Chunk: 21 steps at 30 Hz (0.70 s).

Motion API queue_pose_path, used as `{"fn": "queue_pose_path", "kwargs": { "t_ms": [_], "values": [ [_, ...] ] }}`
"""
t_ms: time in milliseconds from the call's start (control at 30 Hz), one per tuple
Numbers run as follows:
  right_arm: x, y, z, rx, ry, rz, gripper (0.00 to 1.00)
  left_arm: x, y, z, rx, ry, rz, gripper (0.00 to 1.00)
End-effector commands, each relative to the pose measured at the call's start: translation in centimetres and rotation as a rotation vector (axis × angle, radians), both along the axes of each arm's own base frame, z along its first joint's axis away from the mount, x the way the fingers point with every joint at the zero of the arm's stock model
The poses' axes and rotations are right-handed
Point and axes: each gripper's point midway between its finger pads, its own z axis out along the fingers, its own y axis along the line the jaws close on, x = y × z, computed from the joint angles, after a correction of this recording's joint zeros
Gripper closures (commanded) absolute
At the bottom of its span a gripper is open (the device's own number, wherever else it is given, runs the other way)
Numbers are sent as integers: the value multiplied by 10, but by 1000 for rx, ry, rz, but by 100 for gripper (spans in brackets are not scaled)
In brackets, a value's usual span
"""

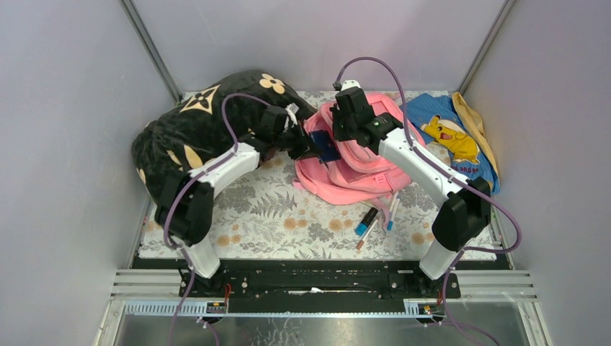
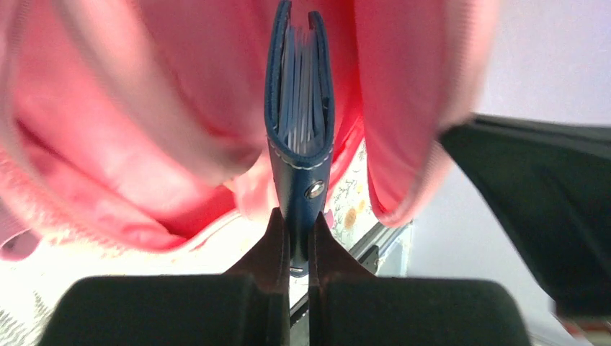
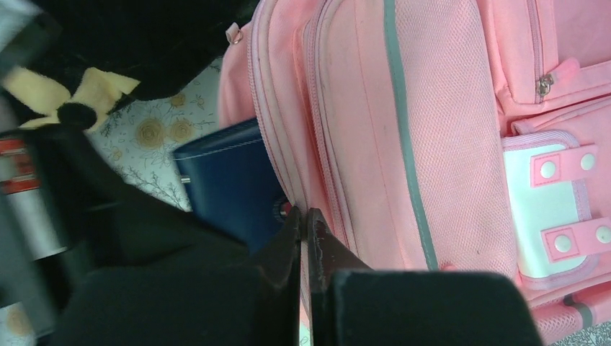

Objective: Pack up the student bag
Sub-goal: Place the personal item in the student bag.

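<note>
The bag [image 1: 360, 169] lies at the table's [image 1: 274, 216] far middle, with the pillow [image 1: 180, 133] left, cloth [image 1: 450, 137] right, pens [image 1: 367, 220] before it, and wallet [image 1: 328, 148] at its left side.

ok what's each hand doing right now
left hand: closed on the dark blue snap-clasp notebook
right hand: closed at the edge of the pink fabric backpack; a grip on it cannot be told

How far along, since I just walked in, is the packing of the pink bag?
Done: nothing visibly packed yet. In hand: the right gripper pinches the student bag at its rim, while the left gripper holds a blue notebook at the opening. Left: pens lie on the table beside the bag.
</note>
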Motion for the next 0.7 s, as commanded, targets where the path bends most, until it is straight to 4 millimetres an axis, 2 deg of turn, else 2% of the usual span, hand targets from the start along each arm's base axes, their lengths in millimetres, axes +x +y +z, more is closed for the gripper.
{"fn": "queue_pose_path", "kwargs": {
  "t_ms": [0,100,200,300,500,567,667],
  "values": [
    [1,6,43,107,-90,10,100,1,28,46,103,-149,73,100],
    [2,7,43,106,-89,13,100,-4,35,58,106,-194,98,100],
    [2,8,43,113,-86,18,100,-2,30,51,101,-179,75,100],
    [2,10,44,117,-84,26,100,5,13,42,34,-150,27,100],
    [-1,12,43,125,-68,38,100,28,-19,8,-49,-97,-81,100],
    [-2,13,39,132,-56,41,100,40,-36,11,-111,-123,-94,100],
    [-2,16,34,143,-44,39,100,48,-69,-2,-135,-119,-118,100]
  ]
}}
